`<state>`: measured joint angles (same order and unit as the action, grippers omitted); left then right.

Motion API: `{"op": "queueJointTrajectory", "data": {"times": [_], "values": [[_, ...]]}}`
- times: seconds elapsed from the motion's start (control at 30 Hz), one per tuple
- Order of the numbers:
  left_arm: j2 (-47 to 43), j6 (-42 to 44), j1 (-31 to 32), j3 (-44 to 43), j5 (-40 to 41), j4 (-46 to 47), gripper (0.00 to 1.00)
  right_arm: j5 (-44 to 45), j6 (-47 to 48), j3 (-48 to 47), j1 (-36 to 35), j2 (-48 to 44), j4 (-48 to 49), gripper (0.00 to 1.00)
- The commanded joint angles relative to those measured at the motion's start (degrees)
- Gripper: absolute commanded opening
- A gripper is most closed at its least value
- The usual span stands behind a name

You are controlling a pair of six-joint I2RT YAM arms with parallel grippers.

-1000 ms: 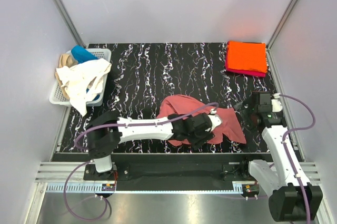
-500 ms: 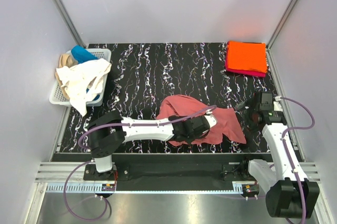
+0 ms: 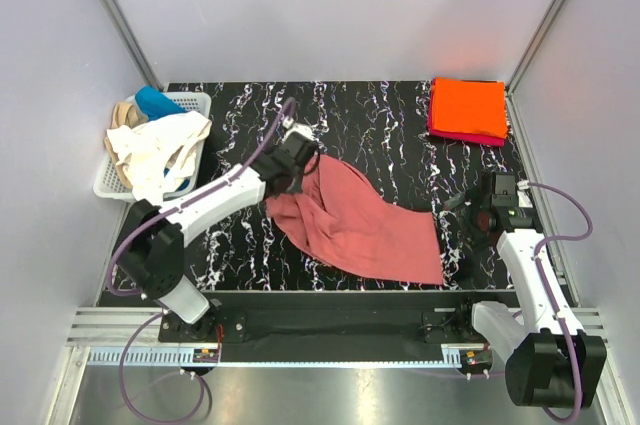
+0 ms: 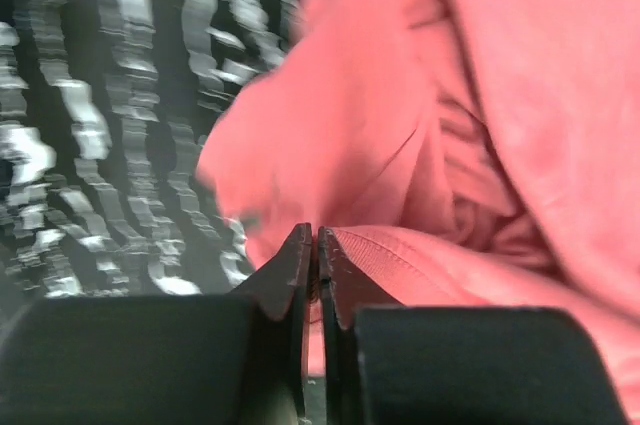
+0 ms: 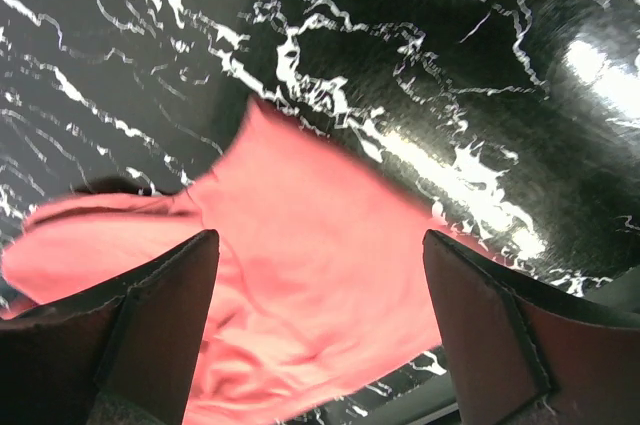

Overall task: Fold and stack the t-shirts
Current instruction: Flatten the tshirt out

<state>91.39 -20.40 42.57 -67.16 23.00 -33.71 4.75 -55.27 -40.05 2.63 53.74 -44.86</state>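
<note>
Dusty salmon-pink cloth t-shirt [image 3: 365,230] lies mid black marbled surface [image 3: 400,125], stretched 10 to 4 o'clock. Left pincer [image 4: 316,245] clamped on its 10 o'clock edge; right pincer [image 5: 315,245] apart over 3 o'clock corner. Looks limp, light; best grabbed at corners.

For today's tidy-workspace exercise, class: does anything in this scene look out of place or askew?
Yes. A cream-white t-shirt hangs out of the white basket onto the table. The salmon-pink t-shirt lies crumpled and diagonal, one end pinched in the left claw. The orange stack looks neat.
</note>
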Motion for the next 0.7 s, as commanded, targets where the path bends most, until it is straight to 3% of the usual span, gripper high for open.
{"op": "queueJointTrajectory", "data": {"times": [0.0, 0.1, 0.17, 0.27, 0.3, 0.43, 0.53, 0.67], "values": [[-1.2, -1.0, -2.9, -6.5, 2.2, -0.9, 0.08, -2.3, 1.1, -0.3, 0.2, -0.4, 1.4, 0.89], [-1.0, 0.1, -3.5, -10.8, 5.7, -2.7, 0.22, -2.9, 2.1, -0.4, 0.2, 0.0, 1.5, 0.89], [-2.1, 1.3, -2.2, -11.8, 3.3, -1.8, 0.35, -2.2, 2.8, -0.6, 0.2, -0.3, 1.5, 0.89], [-4.6, 5.2, 5.2, -9.2, -3.7, 3.6, 0.42, -0.9, 3.1, -0.6, 0.2, -0.7, 1.5, 0.89], [-4.4, 4.2, 9.2, -8.8, -5.8, 4.6, 0.42, -0.9, 3.1, -0.4, 0.2, -0.8, 1.7, 0.89], [-0.9, -1.8, 15.2, -4.3, -22.7, 13.9, 0.42, -1.9, 3.0, 0.1, 0.2, -0.3, 2.8, 0.89], [3.3, -2.2, 18.7, -3.4, -29.2, 17.6, 0.4, -3.1, 3.5, 0.2, 0.2, 0.2, 3.0, 0.89], [5.8, 3.4, 24.8, -3.7, -27.3, 18.5, 0.46, -2.4, 4.2, 0.1, 0.2, 0.1, 3.1, 0.88]]}}
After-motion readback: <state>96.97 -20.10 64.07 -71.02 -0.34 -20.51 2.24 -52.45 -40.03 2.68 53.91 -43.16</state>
